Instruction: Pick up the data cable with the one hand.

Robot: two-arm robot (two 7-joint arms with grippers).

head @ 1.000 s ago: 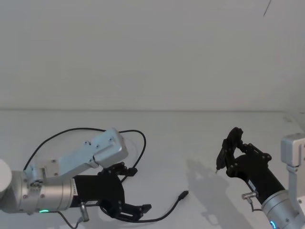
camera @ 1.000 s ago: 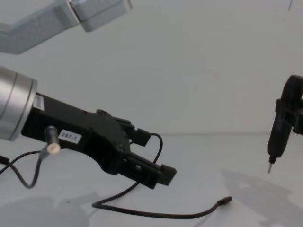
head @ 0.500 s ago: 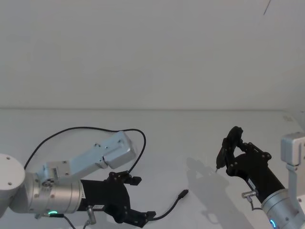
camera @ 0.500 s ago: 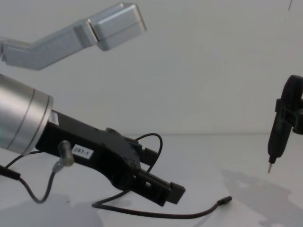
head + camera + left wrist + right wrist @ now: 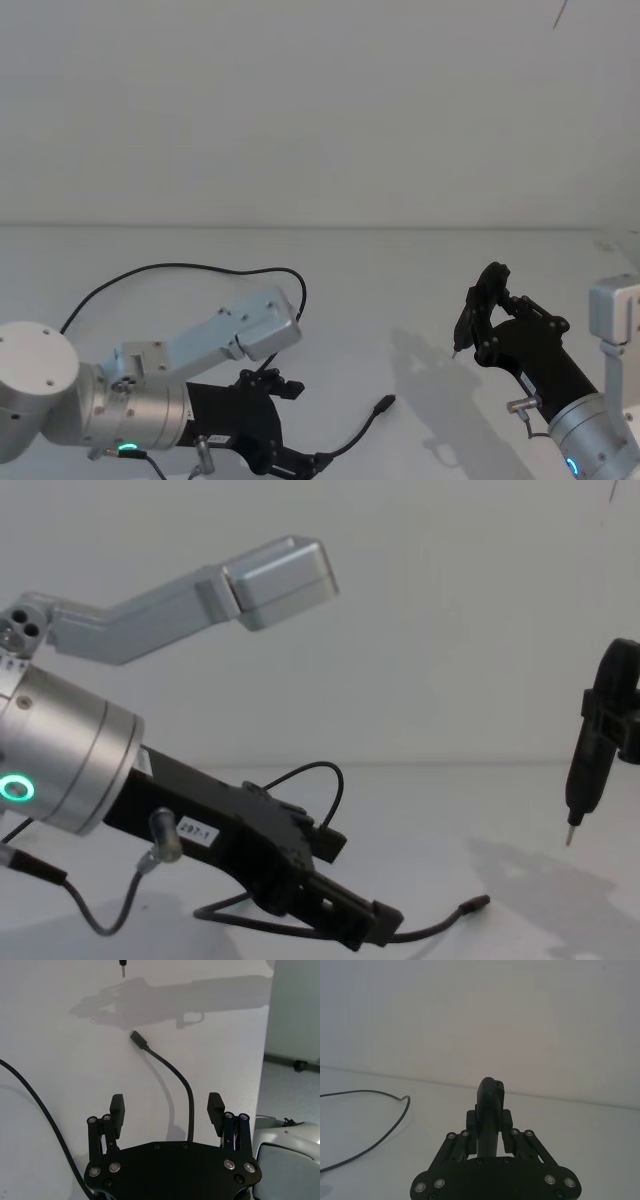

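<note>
The data cable [image 5: 200, 266] is a thin black cord looping over the white table, with its plug [image 5: 386, 405] near the front middle. My left gripper [image 5: 303, 423], chunky and black with a white label, hangs low over the cable's front stretch. The left wrist view shows that gripper [image 5: 166, 1107] open, and the cable [image 5: 189, 1105] runs up between its fingers towards the plug [image 5: 136, 1037]. In the chest view the left gripper [image 5: 355, 885] sits just above the cable [image 5: 440, 925]. My right gripper [image 5: 480, 320] stays at the right, shut on a slim black tool [image 5: 490, 1105] with a metal tip.
The white table [image 5: 400, 290] runs back to a plain white wall. The cable's far loop [image 5: 380, 1135] lies at the left. A grey-white part of my right arm shows at the right edge.
My left gripper has moved forward and down, so the cable's front stretch now lies between its open fingers. The cable and the right arm have not moved.
</note>
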